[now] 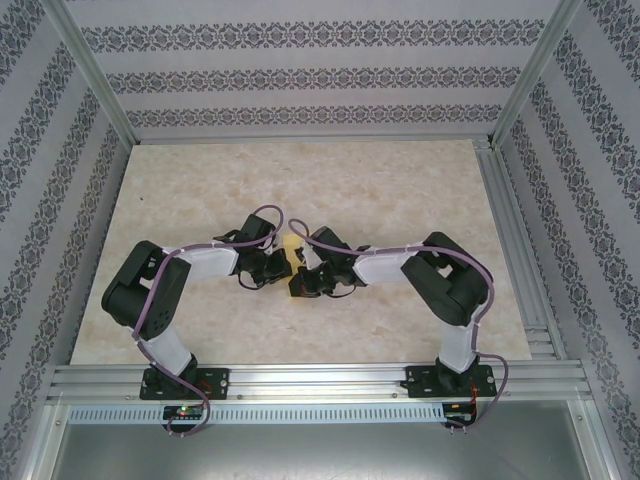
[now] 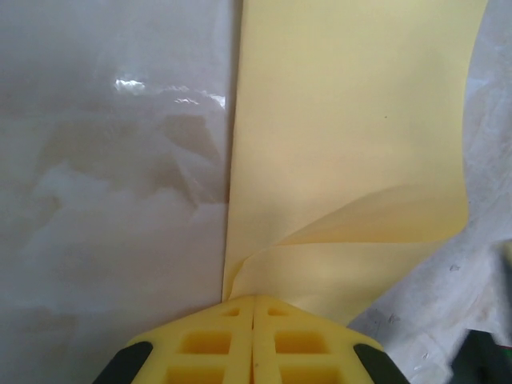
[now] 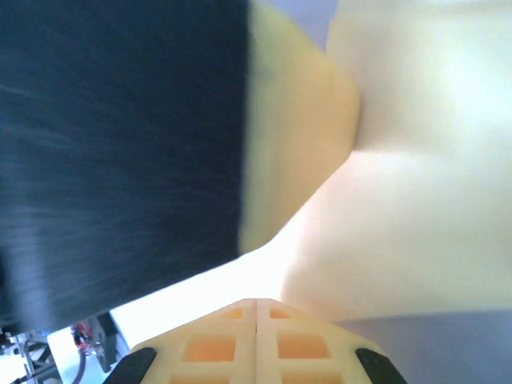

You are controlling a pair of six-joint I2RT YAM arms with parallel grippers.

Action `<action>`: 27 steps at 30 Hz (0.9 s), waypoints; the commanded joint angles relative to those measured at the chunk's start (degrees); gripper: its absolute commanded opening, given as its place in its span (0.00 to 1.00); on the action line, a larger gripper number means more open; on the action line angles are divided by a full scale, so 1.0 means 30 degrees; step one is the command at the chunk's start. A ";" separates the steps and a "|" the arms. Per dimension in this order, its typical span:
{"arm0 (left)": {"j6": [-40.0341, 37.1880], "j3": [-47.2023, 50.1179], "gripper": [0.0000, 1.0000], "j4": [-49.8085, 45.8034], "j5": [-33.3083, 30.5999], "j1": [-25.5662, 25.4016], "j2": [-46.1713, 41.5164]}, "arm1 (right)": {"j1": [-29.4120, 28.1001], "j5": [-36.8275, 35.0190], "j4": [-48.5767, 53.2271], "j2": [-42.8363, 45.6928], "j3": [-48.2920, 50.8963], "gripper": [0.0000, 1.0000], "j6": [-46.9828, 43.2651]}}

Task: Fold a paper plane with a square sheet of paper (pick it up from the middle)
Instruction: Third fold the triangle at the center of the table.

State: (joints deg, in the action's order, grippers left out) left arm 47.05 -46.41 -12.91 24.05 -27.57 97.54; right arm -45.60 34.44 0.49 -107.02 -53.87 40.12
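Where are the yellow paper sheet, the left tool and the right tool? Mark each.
yellow paper sheet [image 2: 352, 120], left wrist view, flat upper face.
left tool [image 2: 254, 300], left wrist view, between its closed fingertips.
right tool [image 3: 256, 302], right wrist view, between its closed fingertips.

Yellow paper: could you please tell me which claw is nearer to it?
Neither; both are on it. The left claw pinches the yellow paper from its left, the right claw from its right.
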 commanded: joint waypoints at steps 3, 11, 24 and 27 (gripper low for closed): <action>-0.0004 0.0705 0.08 -0.1177 -0.2539 -0.0170 0.0921 | 0.1563 -0.0882 0.0201 0.2971 0.0120 0.09 -0.0406; -0.0210 0.0542 0.08 -0.1323 -0.2400 -0.0171 0.0830 | 0.2426 -0.2135 0.2991 0.1750 -0.1375 0.08 -0.1914; -0.0418 0.0292 0.08 -0.1497 -0.2264 -0.0157 0.1062 | 0.1909 -0.1936 0.3338 -0.0764 -0.2716 0.07 -0.1925; -0.0470 0.0266 0.08 -0.1629 -0.2377 -0.0155 0.1086 | 0.2004 -0.2001 0.3323 -0.1106 -0.2690 0.06 -0.1903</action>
State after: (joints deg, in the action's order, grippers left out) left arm 46.83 -46.59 -13.15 24.08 -27.57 97.56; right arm -39.64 29.39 10.39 -109.03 -60.62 35.62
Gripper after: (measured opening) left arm 0.083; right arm 0.068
